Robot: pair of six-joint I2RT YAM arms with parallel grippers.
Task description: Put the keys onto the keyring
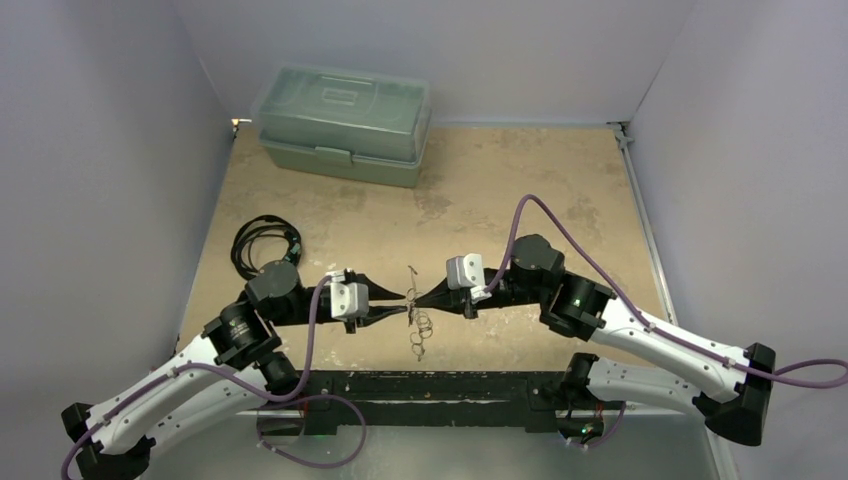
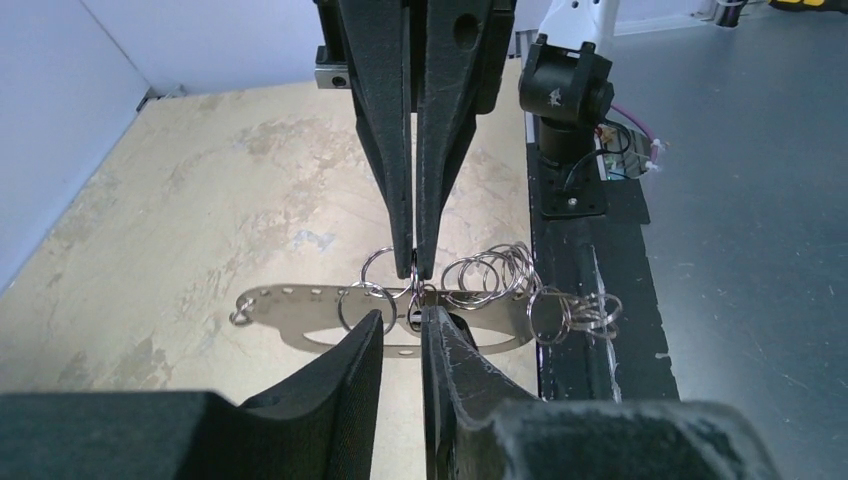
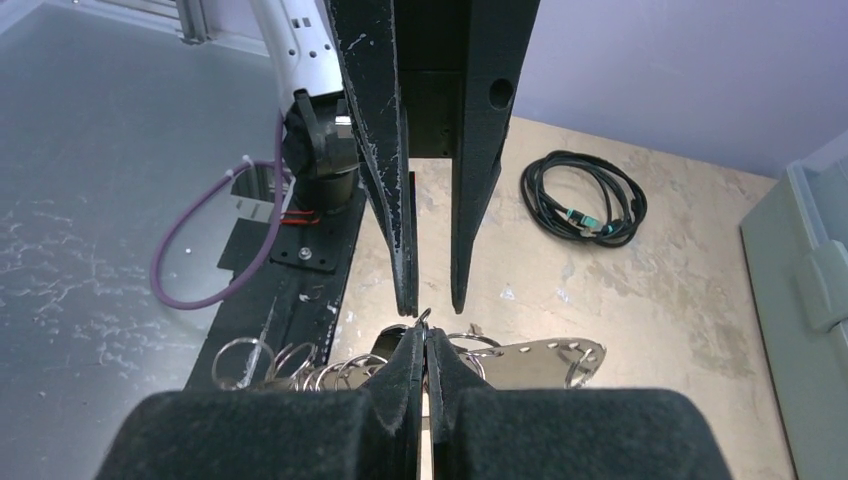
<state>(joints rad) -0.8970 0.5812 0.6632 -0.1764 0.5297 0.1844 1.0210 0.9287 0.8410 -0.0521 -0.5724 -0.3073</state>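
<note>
The keyring is a flat pale silver oval plate with holes along its rim and a cluster of small metal rings. It hangs between the two grippers over the table's front middle and also shows in the right wrist view. My right gripper is shut on one small ring at the plate's middle. My left gripper faces it tip to tip, its jaws a narrow gap apart on either side of that ring. I cannot pick out any separate key.
A green lidded toolbox stands at the back left. A black coiled cable lies on the table behind the left arm. The black base rail runs along the near edge, right under the dangling rings. Grey walls enclose the table.
</note>
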